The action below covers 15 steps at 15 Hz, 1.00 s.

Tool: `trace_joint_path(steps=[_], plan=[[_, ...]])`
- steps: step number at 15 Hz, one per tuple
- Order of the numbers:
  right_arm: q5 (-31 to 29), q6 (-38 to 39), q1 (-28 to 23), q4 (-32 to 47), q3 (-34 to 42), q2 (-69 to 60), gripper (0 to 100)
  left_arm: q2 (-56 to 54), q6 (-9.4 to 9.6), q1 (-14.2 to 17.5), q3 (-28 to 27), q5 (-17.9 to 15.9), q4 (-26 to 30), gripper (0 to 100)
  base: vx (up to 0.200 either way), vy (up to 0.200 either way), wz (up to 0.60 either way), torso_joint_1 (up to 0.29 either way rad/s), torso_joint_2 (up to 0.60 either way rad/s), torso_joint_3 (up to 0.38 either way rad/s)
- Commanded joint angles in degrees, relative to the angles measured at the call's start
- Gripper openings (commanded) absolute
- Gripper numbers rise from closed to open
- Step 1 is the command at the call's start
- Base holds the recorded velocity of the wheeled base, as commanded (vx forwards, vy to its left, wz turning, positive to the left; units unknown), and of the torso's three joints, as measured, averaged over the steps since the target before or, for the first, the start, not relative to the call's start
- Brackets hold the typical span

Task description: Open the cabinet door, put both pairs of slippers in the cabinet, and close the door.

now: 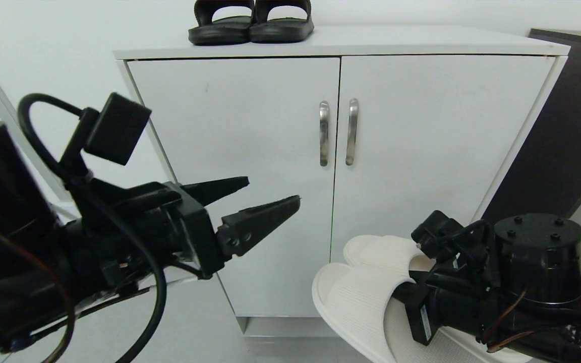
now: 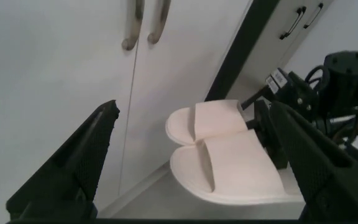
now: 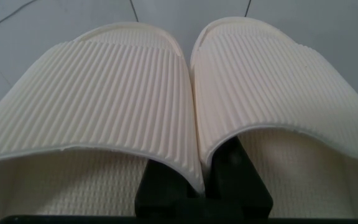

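White slippers [image 1: 361,297] are pinched together in the right gripper [image 3: 204,186].

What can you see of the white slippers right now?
The white slippers are a pair of slides that look like soft foam, with wide ribbed straps and finely textured footbeds. They lie side by side, inner edges touching, toes pointing to the left. The right gripper holds both at once from the heel side, pinching the two adjoining strap edges together. The pair is held off the floor, low in front of the cabinet's right door.
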Motion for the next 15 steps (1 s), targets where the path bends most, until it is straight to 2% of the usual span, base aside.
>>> trace_joint_path(steps=[1, 4, 5, 6, 7, 8, 9, 10, 11, 12, 15], plan=[[0.01, -0.06, 0.03, 0.0, 0.09, -0.21, 0, 5.47, -0.89, -0.14, -5.08, -1.07, 0.3, 100, 0.0, 0.0, 0.0, 0.0, 0.0, 0.0], [0.01, -0.24, 0.12, 0.0, 0.27, -0.74, 0, 9.6, -1.06, -0.14, -10.35, -4.15, 0.65, 100, 0.0, 0.0, 0.0, 0.0, 0.0, 0.0], [0.27, -0.24, 0.21, 0.08, 0.27, -0.83, 0, 11.8, -1.59, -0.05, -12.81, -6.7, 0.91, 100, 0.0, 0.0, 0.0, 0.0, 0.0, 0.0], [0.45, -0.33, 0.39, 0.08, 0.62, -0.65, 0, 14.26, -2.91, 0.04, -16.24, -8.89, 2.41, 100, 0.0, 0.0, 0.0, 0.0, 0.0, 0.0], [0.45, -0.33, 0.47, 0.08, 0.8, -0.57, 0, 15.84, -3.44, 0.04, -18.79, -10.04, 3.81, 100, 0.0, 0.0, 0.0, 0.0, 0.0, 0.0], [0.45, -0.33, 0.47, 0.08, 0.8, -0.48, 0, 17.34, -3.44, 0.04, -20.98, -10.39, 5.04, 100, 0.0, 0.0, 0.0, 0.0, 0.0, 0.0], [0.45, -0.33, 0.47, 0.08, 0.8, -0.48, 0, 17.34, -3.44, 0.04, -20.98, -10.39, 5.04, 100, 0.0, 0.0, 0.0, 0.0, 0.0, 0.0], [0.45, -0.33, 0.39, 0.08, 0.8, -0.48, 0, 20.24, -3.44, -0.05, -25.82, -10.65, 7.59, 100, 0.0, 0.0, 0.0, 0.0, 0.0, 0.0], [0.45, -0.33, 0.39, 0.08, 0.8, -0.48, 0, 20.76, -3.44, -0.14, -26.79, -10.92, 8.12, 100, 0.0, 0.0, 0.0, 0.0, 0.0, 0.0], [0.45, -0.33, 0.47, 0.0, 0.71, -0.74, 0, 21.64, -3.96, -0.05, -28.89, -13.29, 9.17, 100, 0.0, 0.0, 0.0, 0.0, 0.0, 0.0], [0.97, -0.33, 0.39, 0.0, 0.8, -0.74, 0, 21.99, -9.5, 0.04, -32.15, -17.6, 9.88, 100, 0.0, 0.0, 0.0, 0.0, 0.0, 0.0]])
